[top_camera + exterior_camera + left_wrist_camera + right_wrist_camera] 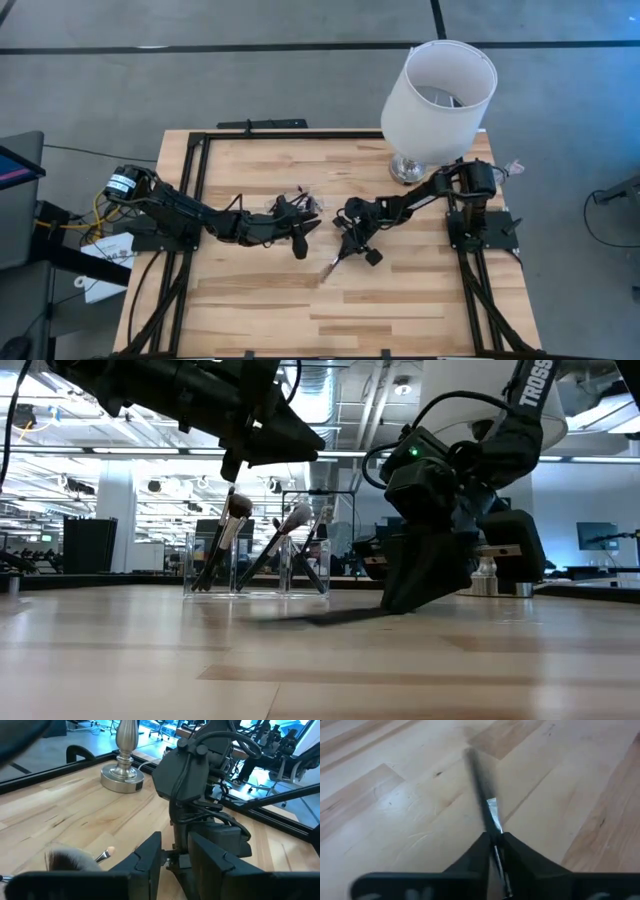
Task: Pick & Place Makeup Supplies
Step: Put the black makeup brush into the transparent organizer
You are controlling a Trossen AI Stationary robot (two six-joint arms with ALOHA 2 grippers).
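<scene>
Right claw [495, 851] pinches makeup brush [481, 785] — handle lies on table [395, 795].

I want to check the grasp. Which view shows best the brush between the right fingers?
The right wrist view: the brush lies pinched between the right gripper fingers. The high view shows it small, on the table. The low view shows only a dark streak; the left wrist view hides it.

Tabletop [400, 290]: pale wood planks, smooth, low sheen, fine scratches in the right wrist view. Brush [487, 805]: matt black handle, bright metal ferrule. Right tool [495, 851]: matt black plastic fingers. Lamp base [122, 777]: brushed silver metal; lamp shade [438, 98]: white, matt, cloth-like. Organizer [255, 565]: clear glossy plastic.
</scene>
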